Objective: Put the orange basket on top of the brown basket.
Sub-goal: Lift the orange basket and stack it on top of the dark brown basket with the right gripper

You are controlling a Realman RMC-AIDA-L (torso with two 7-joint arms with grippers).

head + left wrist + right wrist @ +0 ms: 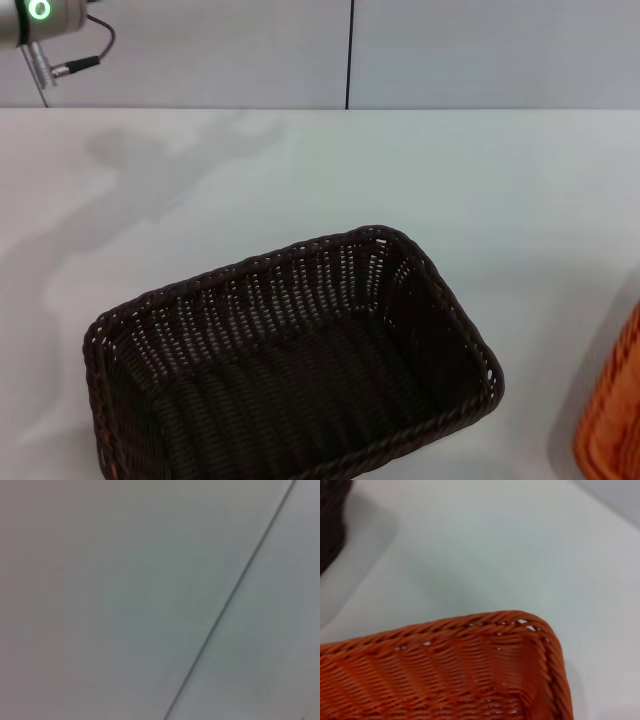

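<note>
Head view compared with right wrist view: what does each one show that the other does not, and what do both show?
Only the head view shows most of the brown basket, empty, and part of the left arm raised at the far left. Only the right wrist view shows the orange basket's corner and inside weave close up. Both show the white table, both baskets apart, and no pincer.
</note>
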